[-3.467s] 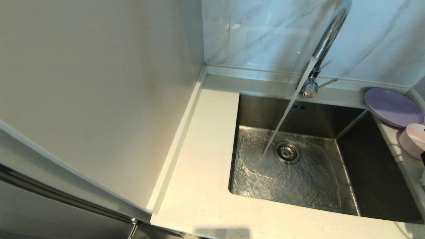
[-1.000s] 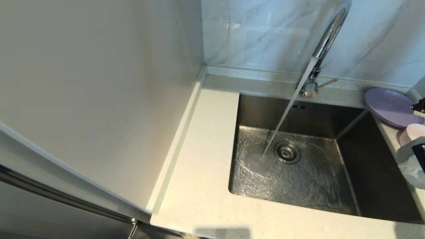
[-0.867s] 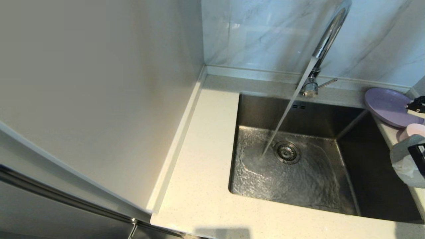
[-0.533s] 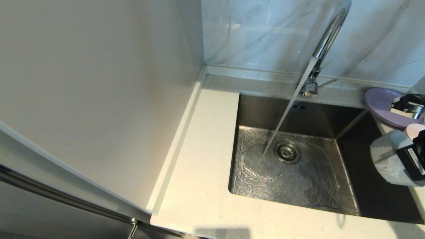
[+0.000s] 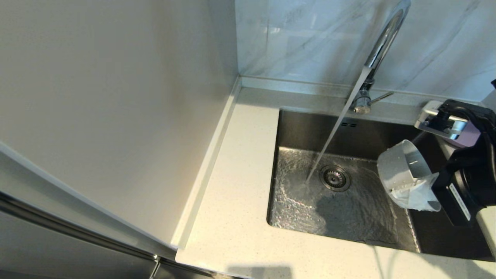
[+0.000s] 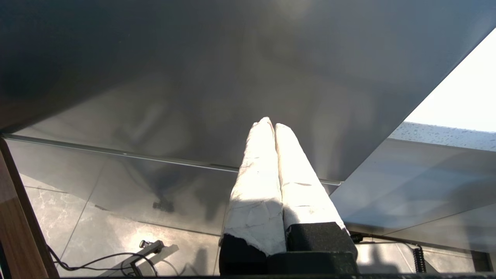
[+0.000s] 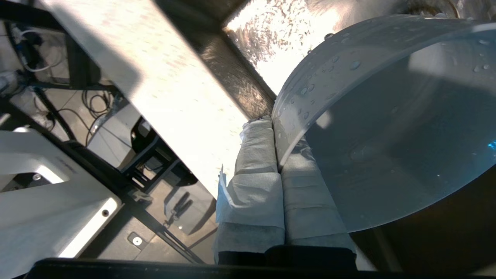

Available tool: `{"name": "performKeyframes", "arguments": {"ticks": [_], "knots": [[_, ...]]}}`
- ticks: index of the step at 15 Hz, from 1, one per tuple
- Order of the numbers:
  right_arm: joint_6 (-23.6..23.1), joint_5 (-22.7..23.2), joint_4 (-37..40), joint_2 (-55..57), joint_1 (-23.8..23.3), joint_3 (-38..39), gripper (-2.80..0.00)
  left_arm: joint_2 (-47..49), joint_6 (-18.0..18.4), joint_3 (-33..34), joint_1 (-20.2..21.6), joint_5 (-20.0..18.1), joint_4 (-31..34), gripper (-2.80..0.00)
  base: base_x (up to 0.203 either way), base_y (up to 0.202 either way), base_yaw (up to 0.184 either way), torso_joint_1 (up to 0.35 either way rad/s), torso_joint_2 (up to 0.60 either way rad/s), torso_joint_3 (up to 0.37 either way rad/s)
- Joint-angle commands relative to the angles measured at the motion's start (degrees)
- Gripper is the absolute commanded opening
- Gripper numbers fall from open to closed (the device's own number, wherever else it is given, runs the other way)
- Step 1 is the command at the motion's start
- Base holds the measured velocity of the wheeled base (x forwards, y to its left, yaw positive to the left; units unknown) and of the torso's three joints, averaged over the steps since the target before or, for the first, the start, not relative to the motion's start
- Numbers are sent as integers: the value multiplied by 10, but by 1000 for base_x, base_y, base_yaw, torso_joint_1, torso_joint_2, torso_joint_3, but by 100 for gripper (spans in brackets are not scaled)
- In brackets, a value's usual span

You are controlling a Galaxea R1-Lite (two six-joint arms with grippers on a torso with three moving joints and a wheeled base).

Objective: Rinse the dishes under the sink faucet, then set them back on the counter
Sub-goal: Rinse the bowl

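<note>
- Right gripper (image 7: pixel 276 155) was clamped on the rim of the whitish bowl (image 5: pixel 403 174), one taped finger (image 7: pixel 255 155) outside the wall and the other inside it.
- Bowl hung tipped on its side over the right part of the sink (image 5: pixel 294 128), mouth turned toward the gripper; drops of water dotted its rim and inner wall.
- Bowl was apart from the stream (image 5: pixel 333 135), which fell slanting from the faucet (image 5: pixel 381 42) to the basin floor just beside the drain (image 5: pixel 334 178).
- Water spread in ripples over the sink floor.
- Right arm reached in from the right edge of the head view, covering most of the lilac plate (image 5: pixel 471 138) on the counter (image 5: pixel 236 201) behind it.
- Faucet lever (image 5: pixel 381 96) stuck out to the right of the base.
- Left gripper (image 6: pixel 273 128) sat parked low beside a dark cabinet front, its two wrapped fingers pressed together and holding nothing, with tiled floor and a cable below.
</note>
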Motion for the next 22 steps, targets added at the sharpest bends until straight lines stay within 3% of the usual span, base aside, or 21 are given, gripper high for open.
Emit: {"name": "performKeyframes", "arguments": {"ticks": [1, 4, 8, 15, 22], "knots": [[-14, 3, -15, -1, 36, 3, -280, 0, 0, 0, 0, 0, 0, -280, 0, 0, 0, 0, 0, 0], [-58, 12, -27, -3, 56, 0, -280, 0, 0, 0, 0, 0, 0, -280, 0, 0, 0, 0, 0, 0], [-93, 13, -116, 15, 95, 0, -280, 0, 0, 0, 0, 0, 0, -280, 0, 0, 0, 0, 0, 0], [-83, 11, -142, 83, 110, -67, -280, 0, 0, 0, 0, 0, 0, -280, 0, 0, 0, 0, 0, 0], [-83, 7, -180, 144, 87, -99, -280, 0, 0, 0, 0, 0, 0, -280, 0, 0, 0, 0, 0, 0]]}}
